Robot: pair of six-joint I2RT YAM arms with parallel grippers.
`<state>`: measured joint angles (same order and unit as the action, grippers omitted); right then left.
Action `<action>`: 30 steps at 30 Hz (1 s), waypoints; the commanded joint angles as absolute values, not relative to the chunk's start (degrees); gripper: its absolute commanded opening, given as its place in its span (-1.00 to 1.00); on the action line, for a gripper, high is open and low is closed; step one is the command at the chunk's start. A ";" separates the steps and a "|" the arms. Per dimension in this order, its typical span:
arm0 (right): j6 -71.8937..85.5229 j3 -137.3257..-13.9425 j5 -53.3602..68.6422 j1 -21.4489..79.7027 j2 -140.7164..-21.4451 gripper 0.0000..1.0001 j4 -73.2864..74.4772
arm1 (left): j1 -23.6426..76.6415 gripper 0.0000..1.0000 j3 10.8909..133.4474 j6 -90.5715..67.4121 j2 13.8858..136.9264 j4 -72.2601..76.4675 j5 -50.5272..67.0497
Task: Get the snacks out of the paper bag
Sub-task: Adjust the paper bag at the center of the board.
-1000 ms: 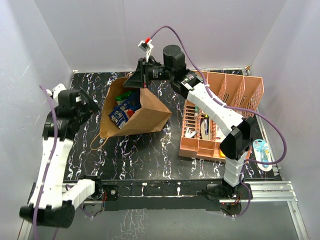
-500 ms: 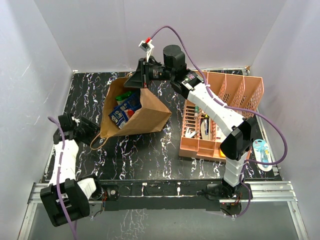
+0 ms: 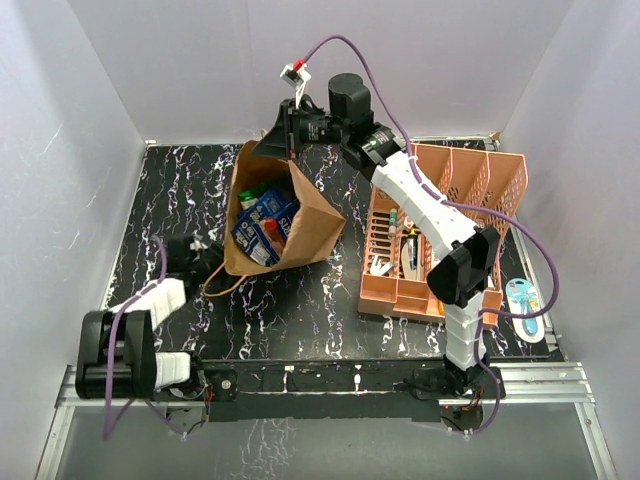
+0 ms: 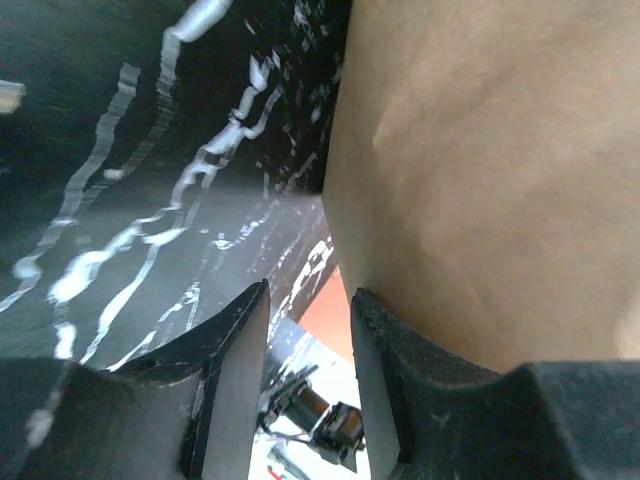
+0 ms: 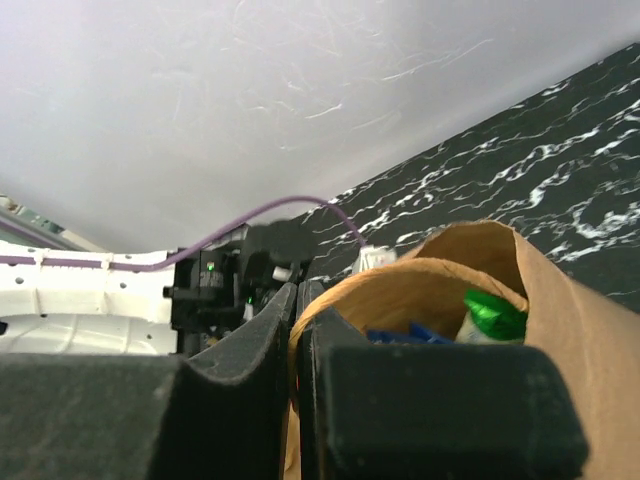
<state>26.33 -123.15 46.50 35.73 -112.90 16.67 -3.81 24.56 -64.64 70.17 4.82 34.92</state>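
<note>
The brown paper bag (image 3: 312, 225) stands tilted on the black marbled table, mouth facing up and left. Snacks show inside: blue packets (image 3: 262, 230) and a green one (image 3: 262, 192). My right gripper (image 3: 287, 148) is shut on the bag's far rim, and the right wrist view shows the gripper (image 5: 300, 292) pinching the paper edge above the green packet (image 5: 492, 312). My left gripper (image 3: 207, 262) lies low beside the bag's near-left corner. In the left wrist view that gripper (image 4: 310, 295) has a narrow gap holding nothing, its right finger against the bag's side (image 4: 480, 180).
The peach lattice basket (image 3: 395, 300) with small toiletries stands right of the bag. A blue and white pack (image 3: 523, 300) lies at the table's right edge. The bag's thin handle (image 3: 222, 288) trails on the table near my left gripper. White walls enclose three sides.
My left arm has swung down from high at the left to the table beside the bag, its jaws narrowing. The left gripper has pushed the bag's near-left side slightly right.
</note>
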 commanded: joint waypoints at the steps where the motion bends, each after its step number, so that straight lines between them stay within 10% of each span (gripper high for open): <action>1: 18.89 -134.14 50.90 33.51 -116.59 -0.85 20.15 | 6.61 -0.27 25.72 -74.61 76.59 21.28 33.11; 20: 24.37 -133.68 70.96 30.06 -119.49 -0.85 6.51 | 20.80 -0.28 41.44 -79.97 103.76 38.66 24.68; 30: 18.69 -114.54 64.97 29.88 -108.89 -0.85 5.97 | 10.50 0.43 21.87 -73.20 77.87 17.33 24.59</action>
<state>20.71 -116.84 66.61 29.30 -116.27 11.05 15.18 26.48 -78.11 89.41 30.17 24.82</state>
